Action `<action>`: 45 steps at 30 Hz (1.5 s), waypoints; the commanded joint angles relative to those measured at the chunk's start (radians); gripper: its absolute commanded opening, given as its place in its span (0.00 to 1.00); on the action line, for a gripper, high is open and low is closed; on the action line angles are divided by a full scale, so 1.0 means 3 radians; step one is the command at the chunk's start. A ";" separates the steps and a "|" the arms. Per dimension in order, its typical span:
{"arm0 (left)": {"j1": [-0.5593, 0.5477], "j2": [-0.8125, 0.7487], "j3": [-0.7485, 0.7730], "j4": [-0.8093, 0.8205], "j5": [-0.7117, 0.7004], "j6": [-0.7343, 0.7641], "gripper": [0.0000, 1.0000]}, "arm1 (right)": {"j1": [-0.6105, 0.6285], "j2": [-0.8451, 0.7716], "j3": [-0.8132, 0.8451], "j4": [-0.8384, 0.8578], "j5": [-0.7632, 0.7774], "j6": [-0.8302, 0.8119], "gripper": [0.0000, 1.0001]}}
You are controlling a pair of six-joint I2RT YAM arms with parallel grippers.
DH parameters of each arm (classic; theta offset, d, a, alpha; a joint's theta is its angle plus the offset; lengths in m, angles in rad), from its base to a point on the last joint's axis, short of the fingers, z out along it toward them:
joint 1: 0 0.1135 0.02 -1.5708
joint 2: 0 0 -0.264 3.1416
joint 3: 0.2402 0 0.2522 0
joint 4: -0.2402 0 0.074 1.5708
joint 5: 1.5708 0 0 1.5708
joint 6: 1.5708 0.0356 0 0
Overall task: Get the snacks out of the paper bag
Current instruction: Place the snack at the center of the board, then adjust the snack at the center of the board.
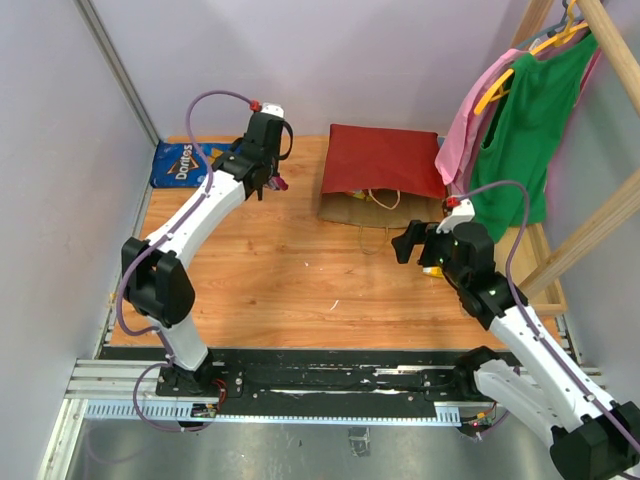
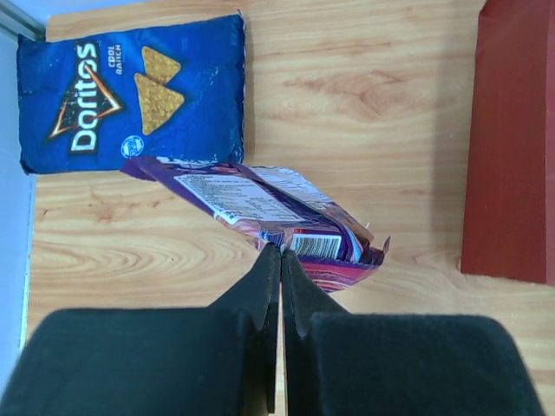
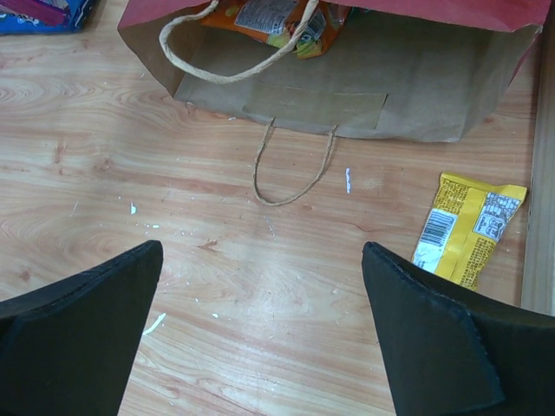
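Note:
The paper bag (image 1: 383,160) lies flat at the back of the table, red outside, its brown mouth toward me (image 3: 364,78). An orange packet (image 3: 269,17) shows inside the mouth, under a loop handle. My left gripper (image 1: 272,182) is shut on the edge of a purple-pink candy bag (image 2: 260,204), held just right of the blue Doritos bag (image 2: 130,91) that lies at the back left (image 1: 178,165). My right gripper (image 3: 262,251) is open and empty over bare wood in front of the bag's mouth (image 1: 415,250). A yellow packet (image 3: 468,227) lies on the table to its right.
Green and pink clothes (image 1: 520,130) hang on a wooden rack (image 1: 590,230) at the right, close to the bag and the right arm. A pale grey-white wall (image 1: 60,150) bounds the left side. A second loop handle (image 3: 295,173) lies on the wood.

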 commanded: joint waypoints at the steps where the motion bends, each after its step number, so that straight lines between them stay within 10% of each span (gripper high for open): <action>1: 0.0014 -0.0081 0.0246 -0.0387 0.0162 0.0167 0.01 | 0.0056 -0.0038 -0.0064 -0.0019 -0.0060 0.0012 1.00; 10: 0.0008 0.0388 0.0550 -0.0474 -0.0064 0.0702 0.00 | 0.0056 0.0128 -0.0103 0.0072 -0.0148 0.0005 0.99; 11: 0.0007 0.0624 0.0741 -0.0486 -0.0110 0.0789 0.08 | 0.0056 0.0158 -0.0092 0.0082 -0.0162 0.0017 0.99; 13: 0.0018 0.1157 0.1228 -0.0496 -0.0401 0.0873 0.91 | 0.0056 0.0195 -0.0080 0.0104 -0.0191 0.0044 0.99; 14: 0.0020 0.1438 0.1517 -0.0589 -0.0441 0.0923 0.99 | 0.0056 0.0205 -0.0077 0.0121 -0.0209 0.0056 0.99; 19: 0.0022 0.1970 0.2621 -0.0847 -0.0447 0.0683 1.00 | 0.0056 0.0206 -0.0047 0.0115 -0.0316 0.0110 0.99; 24: 0.0050 0.0819 0.1189 0.0135 -0.0023 0.0346 1.00 | 0.0056 0.0151 -0.0103 0.0073 -0.0284 0.0078 1.00; 29: 0.0126 -0.0310 -0.0437 0.0820 0.0527 -0.0163 0.87 | 0.0056 0.0127 -0.0171 0.0068 -0.0261 0.0028 1.00; 31: 0.0131 -0.0525 -0.0901 0.1105 0.0620 -0.0293 0.55 | 0.0061 0.0121 -0.0202 0.0079 -0.0281 0.0039 1.00; 37: 0.0281 -0.0350 -0.1298 0.1340 0.0636 -0.0483 0.07 | 0.0062 0.0124 -0.0301 0.0121 -0.0371 0.0083 1.00; 45: 0.0615 0.0263 -0.1144 0.1709 0.1360 -0.0734 0.01 | 0.0062 -0.0184 -0.0440 -0.0025 -0.0177 0.0051 0.99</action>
